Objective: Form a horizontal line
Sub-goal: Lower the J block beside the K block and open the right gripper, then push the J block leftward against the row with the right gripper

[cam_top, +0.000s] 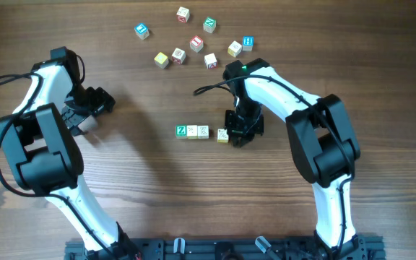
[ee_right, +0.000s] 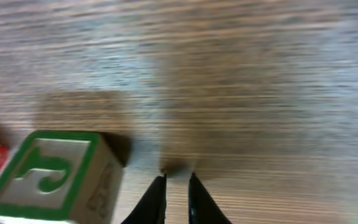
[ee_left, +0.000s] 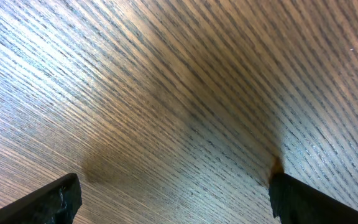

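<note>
The horizontal line [cam_top: 193, 131] is a short row of cubes on the table's middle, with a green Z cube [cam_top: 182, 131] at its left end and two cream cubes beside it. A further cream cube [cam_top: 223, 135] lies just right of the row, slightly lower and askew. In the right wrist view it shows a green-framed face [ee_right: 55, 177]. My right gripper [cam_top: 240, 135] [ee_right: 178, 178] is down at the table just right of that cube, fingers nearly together with nothing between them. My left gripper [cam_top: 100, 101] [ee_left: 173, 196] is open and empty over bare wood at the left.
Several loose cubes lie scattered at the back: a blue one [cam_top: 142, 30], a teal one [cam_top: 209, 24], a red one [cam_top: 196, 43], a yellow one [cam_top: 162, 60], another blue one [cam_top: 248, 42] and some pale ones.
</note>
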{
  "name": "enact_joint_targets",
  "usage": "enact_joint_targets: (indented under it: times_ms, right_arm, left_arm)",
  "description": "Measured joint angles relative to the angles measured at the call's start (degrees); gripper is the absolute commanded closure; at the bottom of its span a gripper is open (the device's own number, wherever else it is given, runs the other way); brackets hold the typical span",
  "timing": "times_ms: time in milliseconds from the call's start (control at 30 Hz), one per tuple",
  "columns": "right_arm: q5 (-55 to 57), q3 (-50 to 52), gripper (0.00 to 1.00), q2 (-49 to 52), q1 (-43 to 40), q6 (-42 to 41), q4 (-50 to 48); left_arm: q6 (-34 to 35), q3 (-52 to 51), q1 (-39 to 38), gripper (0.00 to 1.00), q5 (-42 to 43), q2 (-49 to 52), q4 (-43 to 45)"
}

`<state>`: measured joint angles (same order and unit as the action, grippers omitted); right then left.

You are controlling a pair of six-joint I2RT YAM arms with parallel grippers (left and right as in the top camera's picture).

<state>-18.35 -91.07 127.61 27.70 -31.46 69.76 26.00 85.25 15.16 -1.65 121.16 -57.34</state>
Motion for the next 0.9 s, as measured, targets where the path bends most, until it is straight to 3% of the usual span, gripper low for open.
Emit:
enact_joint_targets:
  times_ms: [233, 433, 900]
  right_arm:
    - [-5.64, 0.31, 0.87, 0.07, 0.00, 0.00, -4.39]
    - [-8.70, 0.39, 0.80, 0.07, 0.00, -0.02, -8.63]
    - [-7.45, 0.28, 0.80, 0.04, 0.02, -0.02, -8.52]
  left_arm:
    - [0.00, 0.00, 0.02, 0.00, 0.00, 0.00, 0.00]
    - [0.00, 0.00, 0.02, 0.00, 0.00, 0.00, 0.00]
    - [0.00, 0.00, 0.02, 0.00, 0.00, 0.00, 0.00]
